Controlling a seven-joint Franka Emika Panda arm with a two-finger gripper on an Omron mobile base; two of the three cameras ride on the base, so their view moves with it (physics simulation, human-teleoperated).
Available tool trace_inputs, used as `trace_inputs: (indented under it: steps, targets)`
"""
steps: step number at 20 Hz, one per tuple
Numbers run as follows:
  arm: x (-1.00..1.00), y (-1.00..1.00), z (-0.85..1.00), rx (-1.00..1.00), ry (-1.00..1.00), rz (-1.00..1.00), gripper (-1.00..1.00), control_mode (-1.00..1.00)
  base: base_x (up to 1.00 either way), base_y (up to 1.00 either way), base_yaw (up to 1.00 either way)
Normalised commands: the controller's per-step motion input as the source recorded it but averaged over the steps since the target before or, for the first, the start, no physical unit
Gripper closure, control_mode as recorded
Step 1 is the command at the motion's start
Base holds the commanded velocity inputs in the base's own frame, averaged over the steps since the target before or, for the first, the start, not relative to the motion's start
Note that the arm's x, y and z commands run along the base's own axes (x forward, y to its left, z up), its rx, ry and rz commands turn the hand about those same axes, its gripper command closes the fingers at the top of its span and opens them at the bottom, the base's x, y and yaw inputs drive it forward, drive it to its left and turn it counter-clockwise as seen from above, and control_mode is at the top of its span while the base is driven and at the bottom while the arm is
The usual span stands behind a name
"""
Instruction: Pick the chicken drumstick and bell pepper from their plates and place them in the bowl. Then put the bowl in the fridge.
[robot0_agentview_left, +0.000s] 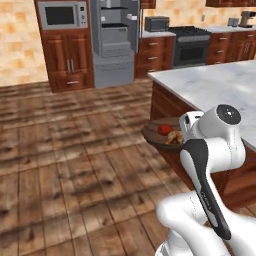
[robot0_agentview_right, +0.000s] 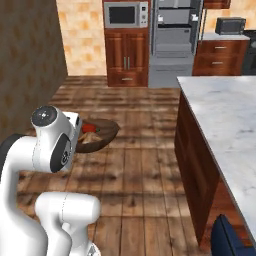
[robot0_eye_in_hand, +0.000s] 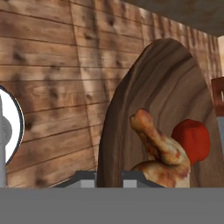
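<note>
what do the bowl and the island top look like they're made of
The bowl looks like dark brown wood with a smooth matte finish: grain streaks run across its inside. The island top looks like polished white marble or a similar stone, going by its pale surface with faint grey veining; being rendered, it could also be a laminate.

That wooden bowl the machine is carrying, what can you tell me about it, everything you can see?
The bowl is wide, shallow and round, of dark brown wood with visible grain. It is held in the air above the plank floor, beside the marble-topped island, roughly level in the base views. The gripper is shut on its near rim. Inside lie the chicken drumstick, golden-brown and lumpy, and the glossy red bell pepper beside it.
</note>
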Motion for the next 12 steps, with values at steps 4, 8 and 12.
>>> trace_inputs:
  steps: [4, 8, 12]
  targets:
    - [0.00, 0.00, 0.00, 0.00, 0.00, 0.00, 1.00, 1.00, 0.82, 0.23, -0.07]
    - [0.00, 0.00, 0.00, 0.00, 0.00, 0.00, 1.00, 1.00, 0.86, 0.22, -0.08]
    - [0.00, 0.00, 0.00, 0.00, 0.00, 0.00, 1.00, 1.00, 0.89, 0.21, -0.08]
